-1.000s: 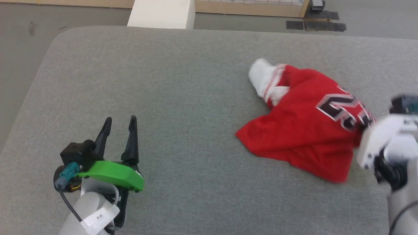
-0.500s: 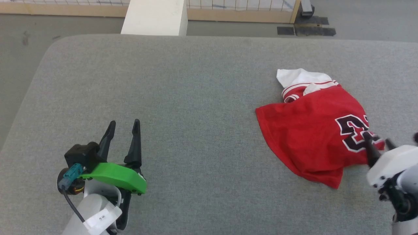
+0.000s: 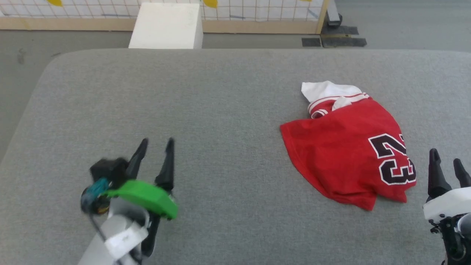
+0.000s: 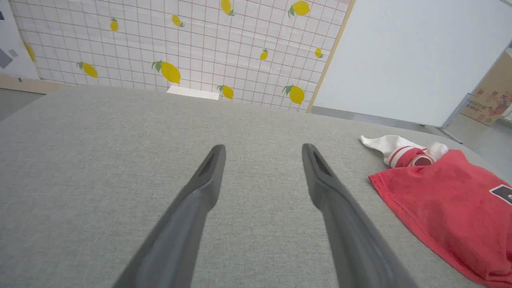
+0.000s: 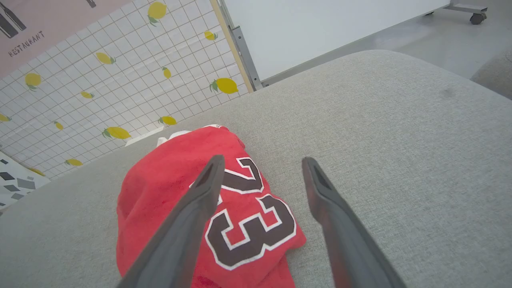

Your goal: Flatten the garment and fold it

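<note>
The left claw [image 4: 263,148] hangs low over the grey fabric desk [image 4: 100,160], its two dark fingers [image 4: 200,192] spread wide with nothing between them. At the right the red garment [image 4: 440,208] lies crumpled on the desk, well apart from the fingers, with a white sleeve [image 4: 384,144] with striped trim at its far end. Beyond stand a lemon-printed grid screen [image 4: 180,48] and a plain white panel [image 4: 412,56].

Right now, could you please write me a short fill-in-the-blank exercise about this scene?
The garment lying on the grey surface is mostly ____ in colour. The number printed on it reads ____. Its visible sleeve is ____. The right tool, beside the garment and holding nothing, has its jaws ____.
Missing words: red; 23; white; open.
</note>
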You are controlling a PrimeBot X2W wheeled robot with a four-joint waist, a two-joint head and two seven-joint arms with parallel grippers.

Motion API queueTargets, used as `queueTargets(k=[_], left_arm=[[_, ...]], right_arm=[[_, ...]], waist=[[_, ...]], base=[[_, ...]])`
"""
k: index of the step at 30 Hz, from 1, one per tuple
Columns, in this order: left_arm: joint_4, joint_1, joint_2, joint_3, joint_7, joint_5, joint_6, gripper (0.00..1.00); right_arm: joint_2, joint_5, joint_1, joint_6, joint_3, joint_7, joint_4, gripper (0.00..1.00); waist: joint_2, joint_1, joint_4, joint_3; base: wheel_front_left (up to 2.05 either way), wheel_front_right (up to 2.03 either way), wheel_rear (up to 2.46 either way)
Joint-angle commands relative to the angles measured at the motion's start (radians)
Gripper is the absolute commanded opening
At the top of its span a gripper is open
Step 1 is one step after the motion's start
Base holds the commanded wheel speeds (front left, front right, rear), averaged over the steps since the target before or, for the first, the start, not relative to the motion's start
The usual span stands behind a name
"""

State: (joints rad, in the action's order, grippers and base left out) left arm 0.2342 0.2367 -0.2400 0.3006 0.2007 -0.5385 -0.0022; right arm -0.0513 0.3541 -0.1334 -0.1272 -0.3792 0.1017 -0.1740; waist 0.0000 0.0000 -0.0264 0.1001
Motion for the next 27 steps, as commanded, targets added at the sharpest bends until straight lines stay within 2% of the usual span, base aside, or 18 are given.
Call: queueTargets(k=[1, 8, 14, 17, 21, 27], left_arm=[[0.005, 0.056, 0.012, 0.014, -0.022, -0.005, -0.013, 1.00], [0.104, 0.324, 0.073, 0.102, -0.180, -0.007, -0.071, 1.00], [0.273, 0.547, 0.130, 0.207, -0.436, -0.027, -0.104, 1.00], [0.360, 0.644, 0.151, 0.256, -0.580, -0.028, -0.107, 1.00], [0.462, 0.730, 0.163, 0.313, -0.744, -0.006, -0.090, 1.00], [0.556, 0.784, 0.168, 0.381, -0.865, 0.036, -0.073, 1.00]], right_arm=[[0.001, -0.006, -0.012, -0.003, 0.008, -0.007, -0.003, 1.00], [0.001, -0.007, -0.074, -0.003, 0.063, -0.008, -0.004, 1.00], [0.001, 0.014, -0.105, -0.003, 0.094, -0.032, -0.036, 1.00], [0.001, 0.027, -0.110, -0.003, 0.101, -0.051, -0.063, 1.00], [0.001, 0.044, -0.122, -0.003, 0.119, -0.075, -0.098, 1.00], [0.001, 0.066, -0.144, -0.003, 0.147, -0.110, -0.143, 1.00]], waist=[[0.0000, 0.0000, -0.022, 0.024], [0.0000, 0.0000, -0.108, 0.113], [0.0000, 0.0000, -0.195, 0.194], [0.0000, 0.0000, -0.229, 0.227], [0.0000, 0.0000, -0.271, 0.258], [0.0000, 0.0000, -0.313, 0.293]], base=[[0.00, 0.00, 0.00], [0.00, 0.00, 0.00], [0.00, 0.00, 0.00], [0.00, 0.00, 0.00], [0.00, 0.00, 0.00], [0.00, 0.00, 0.00]])
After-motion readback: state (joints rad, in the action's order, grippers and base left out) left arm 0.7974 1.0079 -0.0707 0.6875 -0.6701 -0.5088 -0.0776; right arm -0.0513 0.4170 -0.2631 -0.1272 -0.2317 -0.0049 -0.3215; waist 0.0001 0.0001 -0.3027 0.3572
